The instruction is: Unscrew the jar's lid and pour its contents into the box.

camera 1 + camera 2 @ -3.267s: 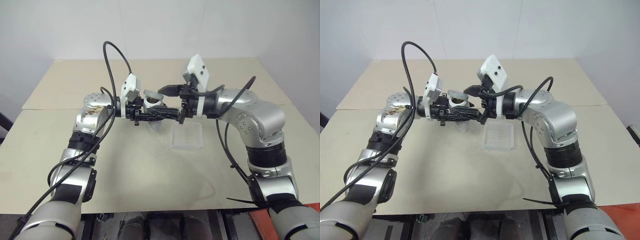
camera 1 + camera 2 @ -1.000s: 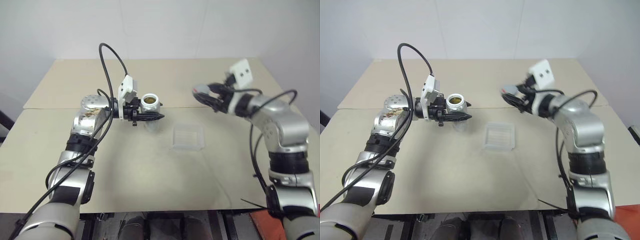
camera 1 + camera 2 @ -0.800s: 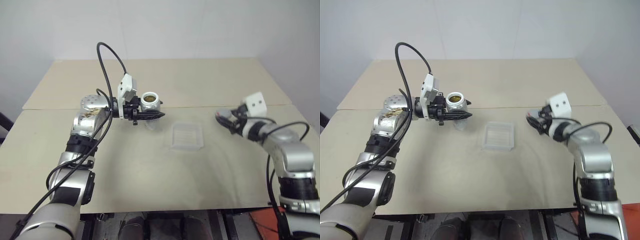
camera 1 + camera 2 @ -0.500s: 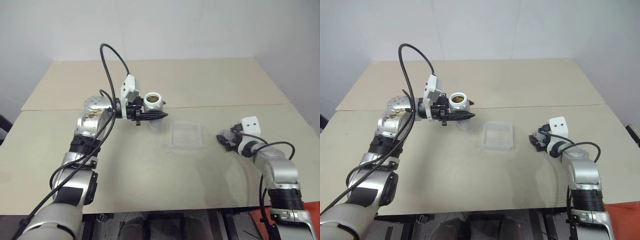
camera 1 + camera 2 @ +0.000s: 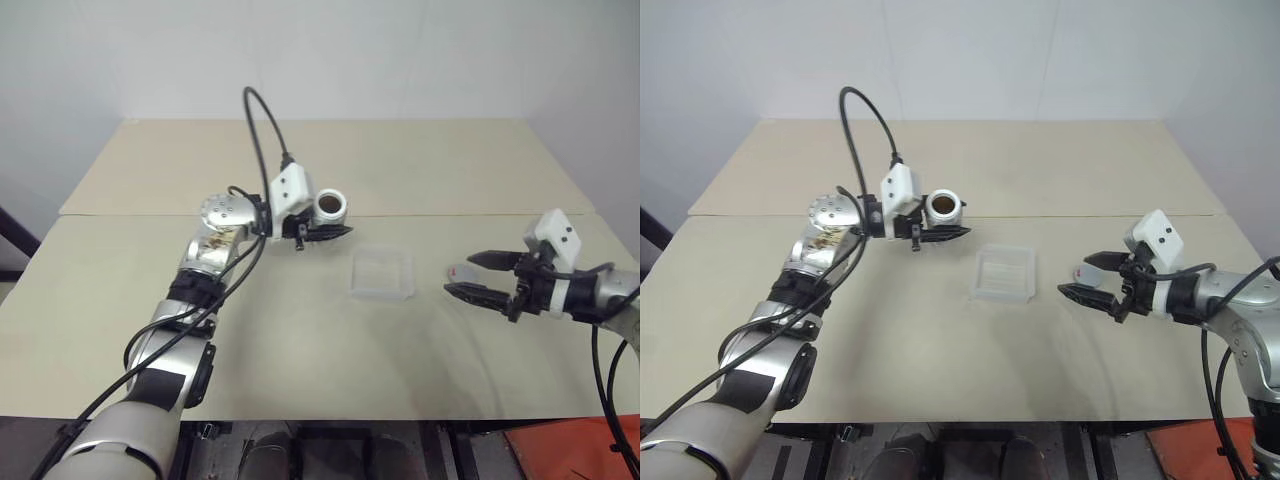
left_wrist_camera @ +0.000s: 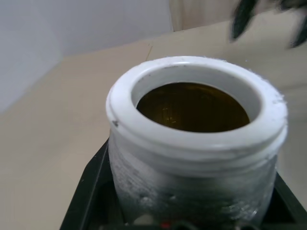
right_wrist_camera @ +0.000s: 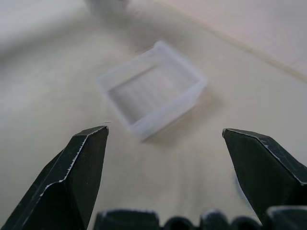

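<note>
My left gripper [image 5: 333,228] is shut on the jar [image 5: 330,207] and holds it above the table, left of the box [image 5: 382,272]. The jar's mouth is uncovered and tips a little; the brown contents [image 6: 192,108] sit inside. The clear box is empty on the table. The silver-grey lid [image 5: 458,271] with its red mark lies on the table right of the box. My right gripper [image 5: 460,275] is open, low over the table, with the lid lying free below its spread fingertips [image 7: 76,167].
The beige table [image 5: 300,340] has a seam running across it behind the box. A black cable [image 5: 262,140] arches over my left arm. The table's right edge is close to my right arm.
My right gripper came down to the table right of the box, opened and let go of the lid, then drew back. My left gripper carried the jar right, nearer the box, and rolled.
</note>
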### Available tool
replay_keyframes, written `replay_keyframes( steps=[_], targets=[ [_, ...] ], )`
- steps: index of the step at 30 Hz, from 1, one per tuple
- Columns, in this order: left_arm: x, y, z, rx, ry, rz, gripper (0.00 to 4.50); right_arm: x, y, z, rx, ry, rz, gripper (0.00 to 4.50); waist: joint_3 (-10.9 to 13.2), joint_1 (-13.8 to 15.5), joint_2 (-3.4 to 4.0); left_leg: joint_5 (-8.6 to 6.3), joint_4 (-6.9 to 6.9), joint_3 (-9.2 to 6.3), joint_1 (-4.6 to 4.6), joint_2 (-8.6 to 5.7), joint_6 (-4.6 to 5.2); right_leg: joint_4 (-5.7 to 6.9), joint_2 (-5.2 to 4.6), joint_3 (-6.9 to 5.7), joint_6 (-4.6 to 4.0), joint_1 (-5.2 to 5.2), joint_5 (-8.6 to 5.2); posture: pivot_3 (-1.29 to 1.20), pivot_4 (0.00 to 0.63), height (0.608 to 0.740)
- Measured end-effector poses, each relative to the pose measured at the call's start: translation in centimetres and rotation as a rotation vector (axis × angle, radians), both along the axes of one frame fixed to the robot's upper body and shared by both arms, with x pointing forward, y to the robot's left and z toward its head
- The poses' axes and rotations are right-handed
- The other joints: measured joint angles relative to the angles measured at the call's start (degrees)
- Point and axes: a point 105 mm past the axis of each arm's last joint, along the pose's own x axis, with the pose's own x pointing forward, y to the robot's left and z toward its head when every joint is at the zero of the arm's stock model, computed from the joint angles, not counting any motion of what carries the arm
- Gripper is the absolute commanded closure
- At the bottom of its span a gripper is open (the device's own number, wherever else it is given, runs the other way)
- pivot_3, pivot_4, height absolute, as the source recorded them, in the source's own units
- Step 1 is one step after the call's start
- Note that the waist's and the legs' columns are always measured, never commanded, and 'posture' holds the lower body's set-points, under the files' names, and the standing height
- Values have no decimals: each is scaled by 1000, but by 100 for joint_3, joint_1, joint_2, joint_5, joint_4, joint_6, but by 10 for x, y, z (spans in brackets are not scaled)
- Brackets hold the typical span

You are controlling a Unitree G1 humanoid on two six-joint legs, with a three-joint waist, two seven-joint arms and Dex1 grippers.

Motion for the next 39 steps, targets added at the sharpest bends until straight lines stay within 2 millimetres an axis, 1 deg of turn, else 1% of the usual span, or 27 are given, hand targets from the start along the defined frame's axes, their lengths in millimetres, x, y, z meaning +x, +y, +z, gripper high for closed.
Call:
replay_keyframes(
  steps=[3, 7, 8, 9, 11, 13, 14, 15, 18, 20, 23, 26, 28, 32, 37, 39],
  targets=[
    [11, -12, 17, 37, -199, 59, 2446, -4, -1, 4, -8, 14, 34, 52, 1, 8, -2, 0, -1, -2, -7, 0, 0, -9, 0, -6, 1, -2, 1, 0, 150, 740],
    [19, -21, 44, 202, -596, 116, 2446, -5, -3, 5, -11, 24, 39, 52, 4, 10, -6, 0, -8, -1, -8, -1, 0, -18, 0, -7, 2, -3, 2, 0, 150, 740],
    [19, -23, 52, 246, -719, 126, 2446, -5, -4, 5, -10, 26, 36, 52, 4, 12, -7, 0, -10, -1, -8, -1, 0, -20, 0, -6, 4, -3, 2, 0, 150, 740],
    [19, -23, 57, 274, -786, 125, 2446, -5, -4, 5, -10, 27, 35, 52, 4, 13, -7, 0, -11, -1, -9, -1, 0, -24, 0, -8, 4, -3, 3, 0, 150, 740],
    [15, -30, 69, 321, -997, 103, 2446, -5, -4, 5, -12, 27, 35, 52, 4, 32, -7, 0, -11, -1, -10, -1, 0, -24, 0, -8, 6, -3, 3, 0, 150, 740],
    [9, -41, 70, 361, -1144, 50, 2446, -5, -4, 5, -15, 27, 36, 52, 4, 60, -7, 0, -10, -2, -11, -1, 0, -26, 0, -10, 7, -2, 4, 0, 150, 740],
    [6, -46, 67, 381, -1213, 19, 2446, -5, -4, 5, -14, 27, 37, 52, 4, 84, -7, 0, -10, -2, -11, -2, 0, -27, 0, -11, 7, -2, 4, 0, 150, 740],
    [5, -50, 59, 420, -1273, -18, 2446, -5, -4, 5, -13, 27, 37, 52, 4, 101, -7, 0, -10, -2, -11, -2, -1, -27, 1, -11, 7, -2, 4, 0, 150, 740],
    [3, -60, 31, 504, -1394, -106, 2446, -5, -4, 6, -13, 24, 33, 52, 4, 134, -7, 1, -9, -2, -15, -2, -3, -26, 1, -12, 7, -6, 4, 0, 150, 740],
    [0, -71, 10, 541, -1475, -167, 2446, -4, -5, 7, -12, 19, 25, 52, 4, 153, -7, 2, -8, -3, -18, -2, -4, -26, 1, -16, 7, -6, 4, 0, 150, 740],
    [-6, -83, -16, 626, -1617, -283, 2446, -3, -5, 7, -7, 20, 14, 52, 5, 156, -8, 2, -8, -3, -20, -3, -4, -27, 1, -17, 7, -8, 3, 0, 150, 740],
    [-17, -90, -34, 629, -1692, -392, 2446, -3, -3, 10, 8, 18, 1, 52, 5, 145, -8, 3, -10, -2, -19, 0, -7, -25, 1, -15, 7, -12, 3, 0, 150, 740],
    [-21, -93, -39, 620, -1706, -415, 2446, -3, -3, 13, 10, 7, -7, 52, 5, 142, -8, 4, -9, -2, -19, 2, -8, -23, 1, -15, 6, -12, 3, 0, 150, 740],
    [-14, -90, -36, 645, -1724, -361, 2446, -6, -1, 21, 33, -26, -16, 52, 5, 144, -8, 5, -7, -3, -15, 3, -9, -16, 1, -14, 6, -11, 3, 0, 150, 740],
    [-8, -86, -34, 655, -1698, -313, 2446, -7, -1, 20, 37, -30, -28, 52, 5, 148, -8, 4, -5, -3, -17, 1, -8, -15, -1, -14, 6, -11, 3, 0, 150, 740],
    [-8, -88, -29, 621, -1649, -271, 2446, -6, -1, 20, 37, -33, -32, 52, 5, 152, -8, 4, -5, -4, -18, 3, -8, -15, -2, -15, 6, -12, 3, 0, 150, 740]
  ],
)
